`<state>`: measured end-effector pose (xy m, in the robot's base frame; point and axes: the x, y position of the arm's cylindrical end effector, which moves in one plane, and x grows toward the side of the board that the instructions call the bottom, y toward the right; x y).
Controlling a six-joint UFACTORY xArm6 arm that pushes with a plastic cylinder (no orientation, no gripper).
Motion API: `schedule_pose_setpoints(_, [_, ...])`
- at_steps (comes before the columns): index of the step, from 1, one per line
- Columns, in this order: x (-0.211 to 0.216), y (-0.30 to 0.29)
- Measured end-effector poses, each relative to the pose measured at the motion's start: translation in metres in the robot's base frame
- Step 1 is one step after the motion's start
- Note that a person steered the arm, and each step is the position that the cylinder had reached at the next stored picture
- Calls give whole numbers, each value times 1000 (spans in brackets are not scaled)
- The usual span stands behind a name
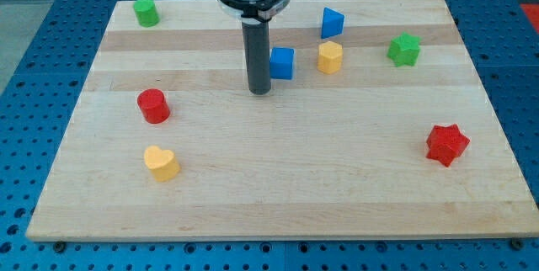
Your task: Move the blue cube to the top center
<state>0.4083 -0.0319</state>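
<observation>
Finding: the task is partly advanced, not complete. The blue cube (282,63) sits in the upper middle of the frame, slightly right of centre, on the wooden board (278,195), with a band of bare wood between it and the board's top edge.

My tip (259,91) stands just beside the cube on its left, very near or touching; contact cannot be confirmed. There is no claw on this rig, only a rod, so nothing is gripped.

Neighbours: a yellow block (330,56) lies just right of the cube, and a blue wedge-like block (332,23) is above and to the right.

Assessment: what is left appears to be a short push upward and slightly left. From its present flank position my tip would likely need to come round below the cube first.
</observation>
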Motion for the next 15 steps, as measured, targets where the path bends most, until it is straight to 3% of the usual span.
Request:
schedule_pose_setpoints(3, [-1, 38])
schedule_pose_setpoints(5, [-63, 38])
schedule_pose_setpoints(7, [-95, 38])
schedule_pose_setpoints(9, [-89, 26])
schedule_pose_setpoints(15, [-129, 26])
